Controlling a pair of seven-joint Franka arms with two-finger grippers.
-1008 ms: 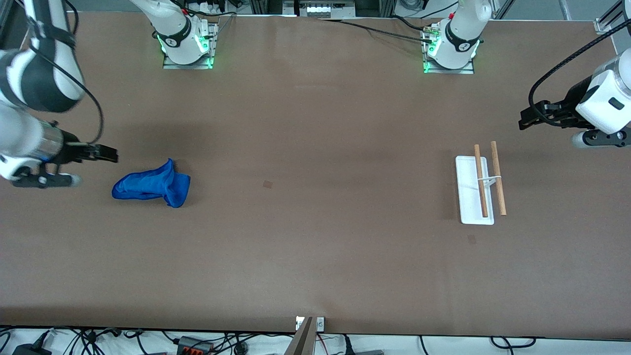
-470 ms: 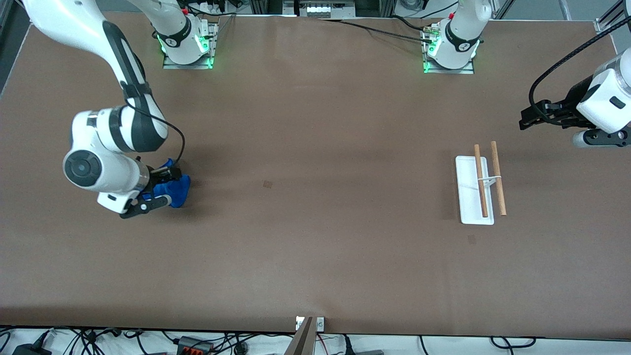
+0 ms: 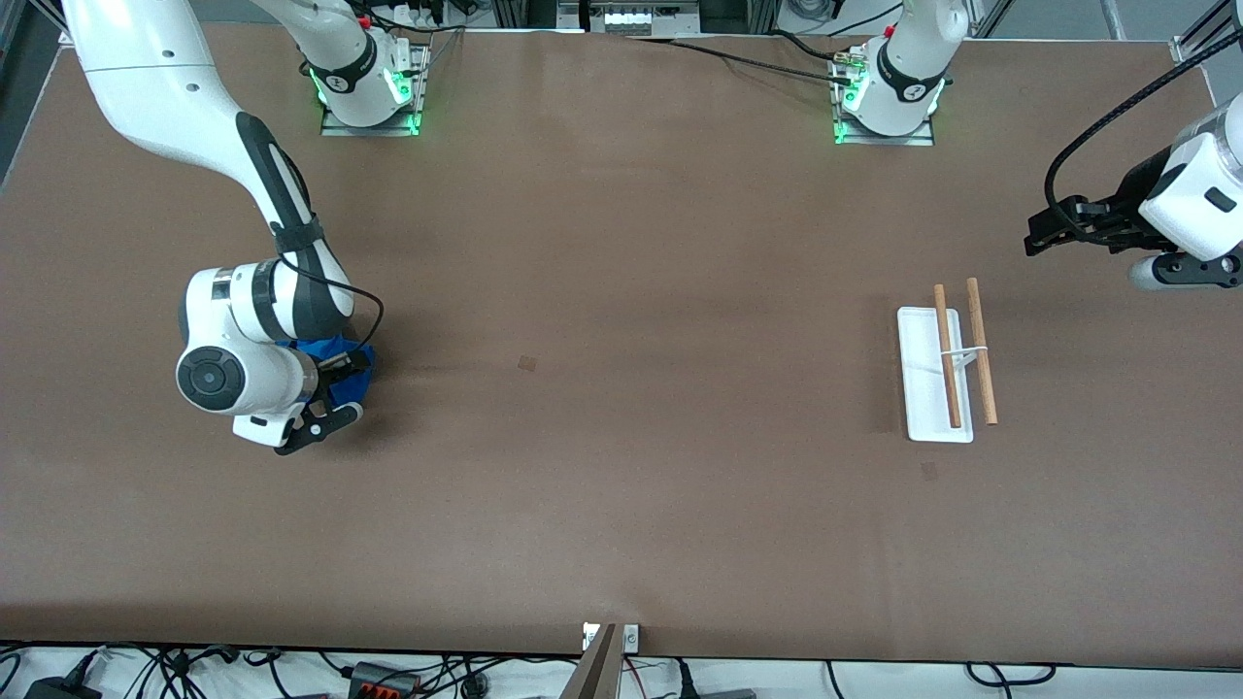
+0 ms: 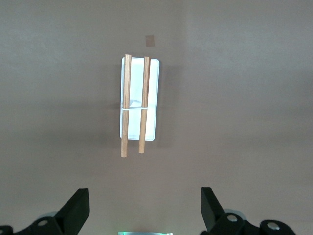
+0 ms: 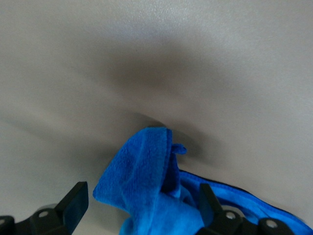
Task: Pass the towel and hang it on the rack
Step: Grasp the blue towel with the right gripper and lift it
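Observation:
The blue towel [image 3: 352, 385] lies crumpled on the table toward the right arm's end, mostly hidden under the right wrist. My right gripper [image 3: 334, 393] is down over it and open. In the right wrist view the towel [image 5: 142, 181] bulges up between the spread fingers of the right gripper [image 5: 144, 201], which do not press it. The rack [image 3: 923, 388] stands toward the left arm's end, with two wooden rods [image 3: 947, 354] over its white base. My left gripper [image 3: 1041, 236] waits open above the table beside the rack. The left wrist view shows the rack [image 4: 152, 93] past the left gripper [image 4: 144, 208].
The brown table [image 3: 621, 437] is bare between the towel and the rack. The two arm bases [image 3: 369, 92] stand along the edge farthest from the front camera. Cables lie along the table's near edge [image 3: 388, 675].
My right arm has swung in from the table's end and come down over the towel, its open fingers now straddling it. The left arm has barely moved.

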